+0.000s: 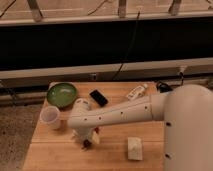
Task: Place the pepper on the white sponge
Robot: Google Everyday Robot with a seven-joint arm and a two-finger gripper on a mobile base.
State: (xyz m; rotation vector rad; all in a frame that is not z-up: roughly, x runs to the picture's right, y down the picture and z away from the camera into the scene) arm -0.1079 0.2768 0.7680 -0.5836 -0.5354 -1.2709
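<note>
Camera view shows us a wooden table (47,152), and we use the white sponge (134,148) as our marker; it lies flat near the front edge of the table, and nothing is on top of it, so the job is not done yet; the gripper (86,141) is down low over the wood, off to the left of the white sponge and well apart from it; the big white arm (120,112) reaches over to it on the far side of the white sponge; right at the tip of the gripper we see a small dark red thing, and we think that is the pepper (88,144); we cannot tell if the gripper has hold of the pepper or only sits over it, and we cannot tell if the pepper lies on the wood or is lifted a little; a see-through cup (50,116) stands farther left of the white sponge than the gripper does; a green bowl (62,95) and a black phone (99,97) are behind the white sponge and to its left; a white bottle (136,92) lies behind the white sponge, near the back edge; we think most of the work is left: get a sure hold on the pepper, lift it, carry it right to the white sponge, set it on top, and let go.
</note>
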